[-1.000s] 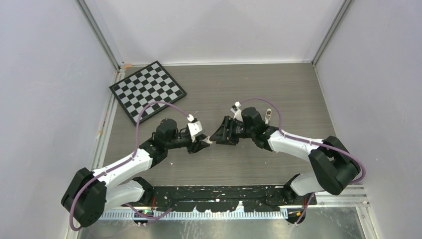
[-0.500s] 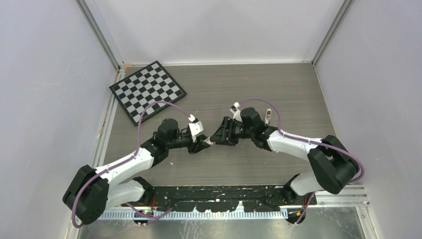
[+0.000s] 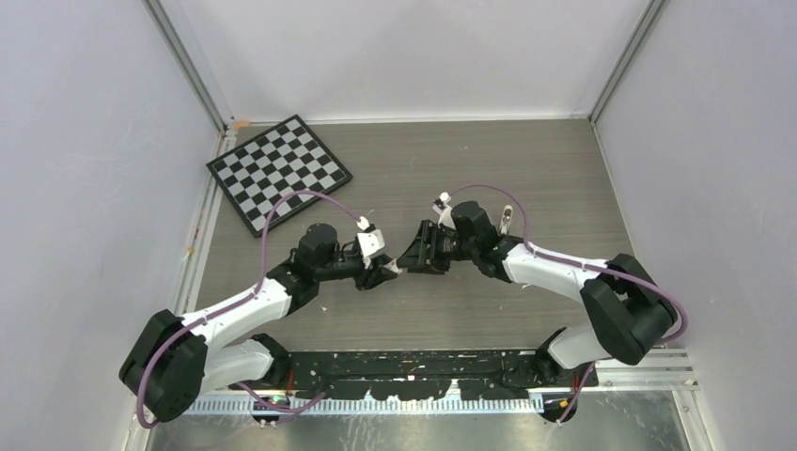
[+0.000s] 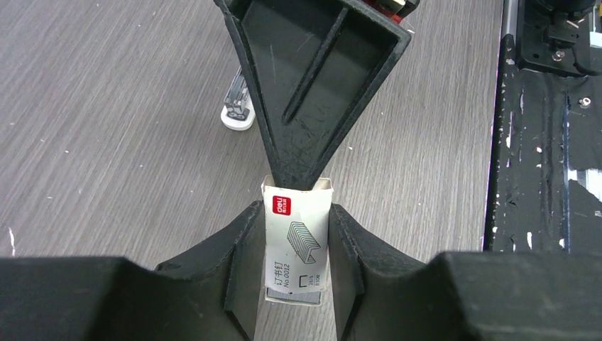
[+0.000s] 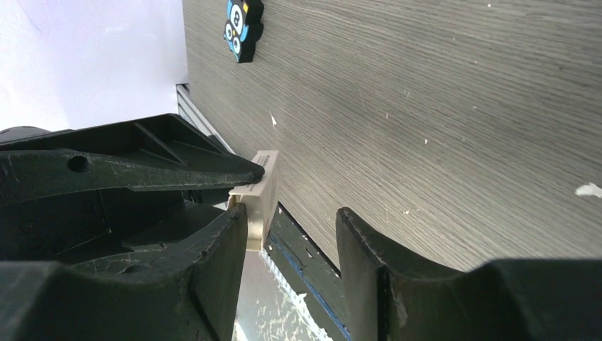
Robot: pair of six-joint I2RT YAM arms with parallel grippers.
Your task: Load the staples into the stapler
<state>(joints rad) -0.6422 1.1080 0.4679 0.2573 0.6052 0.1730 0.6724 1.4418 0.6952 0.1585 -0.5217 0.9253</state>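
Bases of both arms sit at the near edge of the bench (image 3: 526, 160); the arms reach inward and meet mid-bench.

Left end effector (image 4: 296, 210): clamped on a small white box (image 4: 296, 249), fingers pressing its two long sides. The box carries a red mark and a drawing of staples. The staples themselves cannot be made out in any view.

Right end effector (image 5: 291, 213): jaws apart. One fingertip meets the far end of the box, and the box corner sits just beside that finger's inner face.

Stapler (image 4: 238, 108): lies on the bench, slightly farther back than the right end effector and to its right, apart from both end effectors.

Black-and-blue gadget (image 5: 241, 20): lies on the wood, well apart from the box.

Checkerboard (image 3: 279, 171): lies flat at far left, near the corner.
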